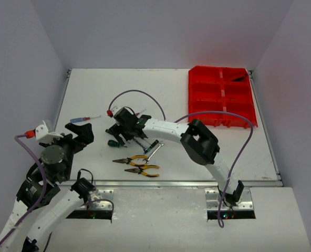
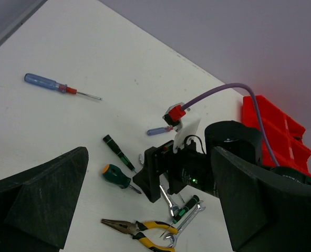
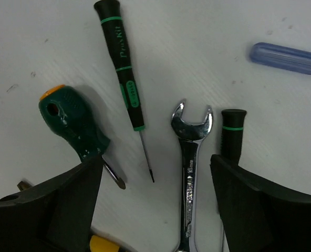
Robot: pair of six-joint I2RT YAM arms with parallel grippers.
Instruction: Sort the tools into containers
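My right gripper is open, low over a cluster of tools, its jaws straddling a silver wrench. Beside the wrench lie a stubby green-handled screwdriver, a thin black-and-green screwdriver, a second black-and-green handle and a blue handle. Two yellow-handled pliers lie nearer the table's front edge, with another wrench beside them. A blue-and-red screwdriver lies apart at the left. My left gripper is open and empty, above the table's left side. The red tray stands at the far right.
A small dark item lies in a far-right compartment of the tray. The right arm's purple cable loops over the table's middle. White walls enclose the table on three sides.
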